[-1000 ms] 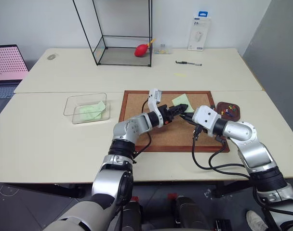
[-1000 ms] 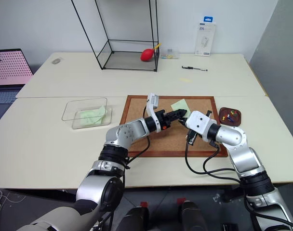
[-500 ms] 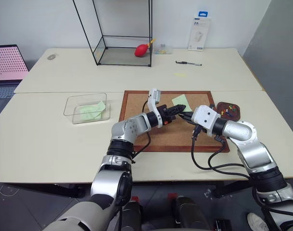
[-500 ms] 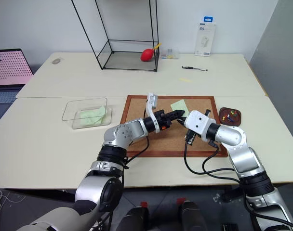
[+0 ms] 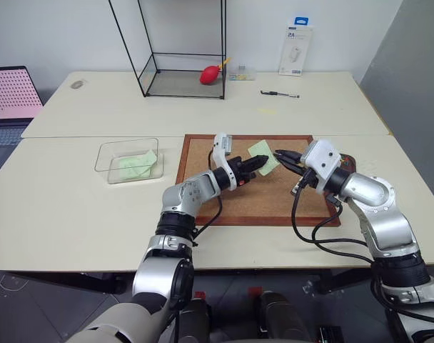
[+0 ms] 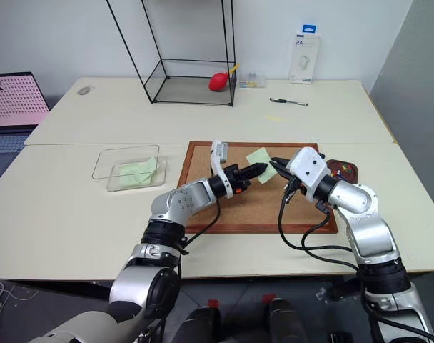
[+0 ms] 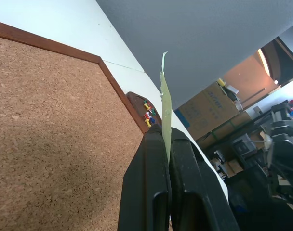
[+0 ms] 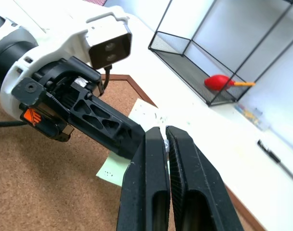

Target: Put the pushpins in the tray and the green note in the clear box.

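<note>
Left end effector (image 5: 268, 161) pinches the green note (image 5: 262, 152) above the corkboard (image 5: 203, 179). Right end effector (image 5: 280, 153) is closed, possibly on a pushpin. Pale tabletop (image 5: 74, 207), white wall behind.

Even, bright, diffuse light, probably from overhead, falls on the pale table (image 5: 74, 207), leaving only soft shadows on the corkboard (image 5: 203, 153). No harsh glare. Head views are sharp; in the left wrist view the background boxes (image 7: 211, 103) look slightly soft.

Two cream tables (image 5: 74, 200) stand against a white wall (image 5: 74, 36), grey partition (image 5: 417, 64) alongside.
</note>
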Robot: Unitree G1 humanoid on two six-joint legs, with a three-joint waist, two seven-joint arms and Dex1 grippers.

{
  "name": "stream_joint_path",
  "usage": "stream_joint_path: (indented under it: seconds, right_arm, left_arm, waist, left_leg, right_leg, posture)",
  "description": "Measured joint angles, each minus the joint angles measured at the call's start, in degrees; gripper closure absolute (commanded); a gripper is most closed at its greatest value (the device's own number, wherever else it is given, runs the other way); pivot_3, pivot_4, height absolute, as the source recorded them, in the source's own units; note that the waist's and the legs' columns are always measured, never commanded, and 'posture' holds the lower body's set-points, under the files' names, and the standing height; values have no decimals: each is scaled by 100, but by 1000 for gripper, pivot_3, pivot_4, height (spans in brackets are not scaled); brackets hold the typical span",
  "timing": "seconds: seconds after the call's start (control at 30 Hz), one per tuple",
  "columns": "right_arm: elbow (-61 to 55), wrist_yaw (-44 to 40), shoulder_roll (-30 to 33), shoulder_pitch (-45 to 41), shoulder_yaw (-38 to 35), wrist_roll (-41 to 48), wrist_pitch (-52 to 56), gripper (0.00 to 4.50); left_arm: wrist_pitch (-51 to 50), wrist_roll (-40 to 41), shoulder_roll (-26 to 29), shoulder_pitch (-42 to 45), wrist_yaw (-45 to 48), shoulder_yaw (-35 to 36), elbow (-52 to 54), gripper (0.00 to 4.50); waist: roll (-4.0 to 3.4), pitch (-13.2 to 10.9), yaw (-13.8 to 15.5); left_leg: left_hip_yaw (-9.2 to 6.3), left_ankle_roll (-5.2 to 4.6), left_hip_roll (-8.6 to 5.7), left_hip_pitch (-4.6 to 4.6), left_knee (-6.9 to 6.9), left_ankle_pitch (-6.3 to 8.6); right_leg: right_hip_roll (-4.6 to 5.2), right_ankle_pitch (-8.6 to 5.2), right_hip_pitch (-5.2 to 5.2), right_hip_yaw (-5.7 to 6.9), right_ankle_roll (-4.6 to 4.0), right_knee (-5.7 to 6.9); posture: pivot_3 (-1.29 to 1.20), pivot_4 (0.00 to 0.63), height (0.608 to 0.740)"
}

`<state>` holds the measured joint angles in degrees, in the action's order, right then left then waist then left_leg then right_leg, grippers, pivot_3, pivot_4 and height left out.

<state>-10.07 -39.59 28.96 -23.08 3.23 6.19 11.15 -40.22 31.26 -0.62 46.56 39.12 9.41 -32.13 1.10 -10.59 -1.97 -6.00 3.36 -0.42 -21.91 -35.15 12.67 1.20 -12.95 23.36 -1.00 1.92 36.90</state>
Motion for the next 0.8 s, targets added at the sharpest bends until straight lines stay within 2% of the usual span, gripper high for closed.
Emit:
stream_joint_path:
  seconds: [0.2, 0.33, 0.5, 0.77, 0.8]
  right_arm:
    - [-23, 431, 87, 185, -541, 159, 467, 4500]
    - [642, 811, 424, 319, -909, -112, 563, 4500]
    - [1782, 1210, 564, 136, -929, -434, 537, 4500]
    - [3244, 1447, 560, -530, -838, -706, 219, 4500]
    - [3426, 1469, 553, -600, -806, -724, 147, 4250]
  left_arm:
    - [105, -137, 34, -173, -27, -278, 314, 4487]
    - [102, -326, 200, -469, 37, -687, 997, 4487]
    - [158, -519, 474, -768, 144, -1146, 1811, 4487]
    - [201, -599, 583, -915, 145, -1363, 2176, 4487]
    - [202, -602, 591, -939, 140, -1370, 2210, 4496]
  waist:
    - [0, 0, 23]
    - [0, 0, 18]
    - [-1, 0, -16]
    - [0, 0, -10]
    - [0, 0, -8]
  left_leg:
    - [0, 0, -3, -3, 0, 0]
    - [4, 0, -3, 0, 0, 0]
    - [19, -1, 1, 9, 0, 0]
    - [21, -1, -1, 6, -1, 0]
    - [20, -1, 0, 5, -1, 0]
  right_leg:
    - [4, 0, 0, 0, 0, -1]
    - [4, 0, 0, -3, -1, 1]
    - [-1, 0, 0, -18, -1, 8]
    - [0, 1, 0, -19, 0, 5]
    - [0, 1, 0, -19, 0, 5]
  posture:
    - [0, 150, 740]
    - [0, 150, 740]
    - [0, 150, 740]
    - [0, 150, 740]
    - [0, 150, 740]
